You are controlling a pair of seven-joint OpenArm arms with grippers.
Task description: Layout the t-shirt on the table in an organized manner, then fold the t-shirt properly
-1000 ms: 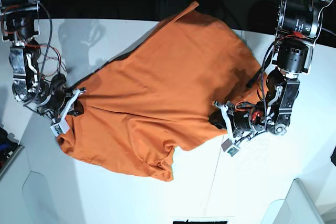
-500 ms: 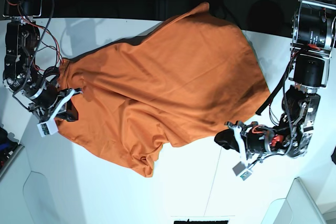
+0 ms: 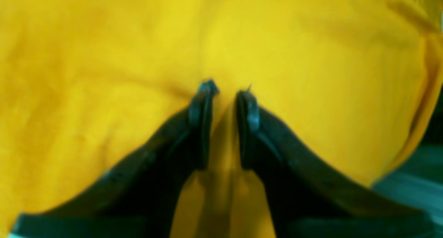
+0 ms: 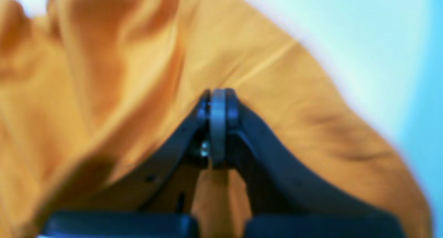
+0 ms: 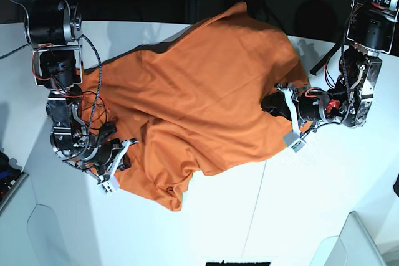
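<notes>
The white table (image 5: pixel 206 216) is backed by darkness at frame top. The t-shirt (image 5: pixel 199 98) lies beneath the nearly closed left gripper (image 5: pixel 274 105) and the fully pressed-together right gripper (image 5: pixel 124 154).

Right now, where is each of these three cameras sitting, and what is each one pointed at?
Base: overhead, looking down on the table, the t-shirt and both arms.
Left wrist: on the arm at the base view's right, looking along the left gripper, slightly parted, at cloth.
Right wrist: on the other arm, looking along the right gripper, closed, against cloth and bare table.
Shared: all three show the shirt; the base view also shows both grippers.
</notes>
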